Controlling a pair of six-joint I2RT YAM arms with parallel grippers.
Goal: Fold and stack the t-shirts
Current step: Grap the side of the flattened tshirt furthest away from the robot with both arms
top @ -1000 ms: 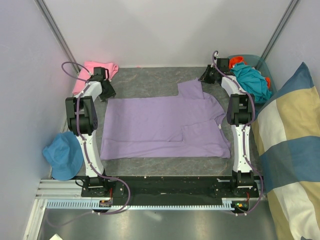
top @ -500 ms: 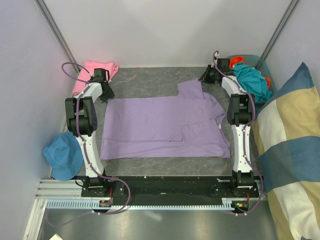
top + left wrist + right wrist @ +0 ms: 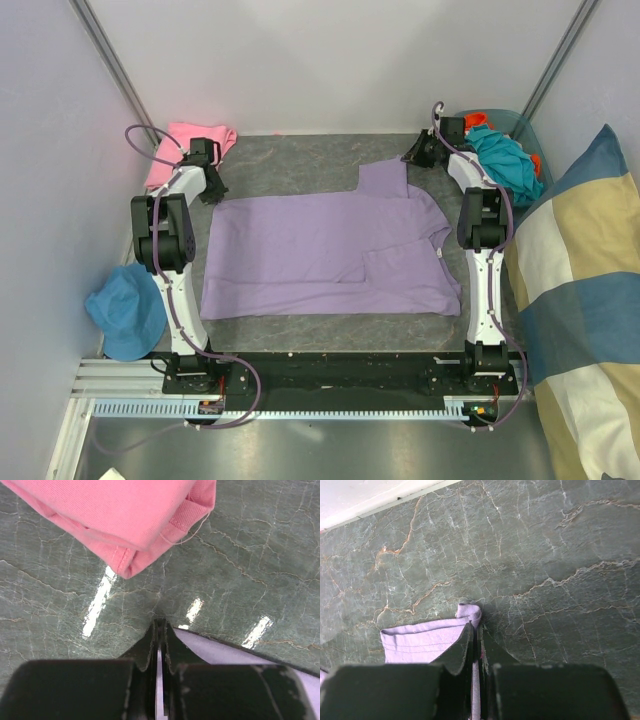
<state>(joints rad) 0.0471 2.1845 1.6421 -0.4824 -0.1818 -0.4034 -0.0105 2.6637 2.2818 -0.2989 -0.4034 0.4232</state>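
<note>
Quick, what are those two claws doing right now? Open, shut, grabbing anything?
The left gripper: closed, pinching the edge of the lavender t-shirt.
The right gripper: closed, pinching the sleeve of the same shirt.

3 cams: 1 fixed overhead, 2 on the wrists.
Top external sits above and behind the arm bases, angled down, far enough back to take in the whole counter point(image 3: 300, 160). Left wrist cam looks down past the left fingers point(image 3: 145, 650), very close to the counter's far-left. It overlaps the top view on the pink t-shirt point(image 3: 115, 515) edge and a lavender t-shirt point(image 3: 240, 655) corner. Right wrist cam: same close look past the right fingers point(image 3: 462, 647), far-right, overlapping on the lavender sleeve end.
</note>
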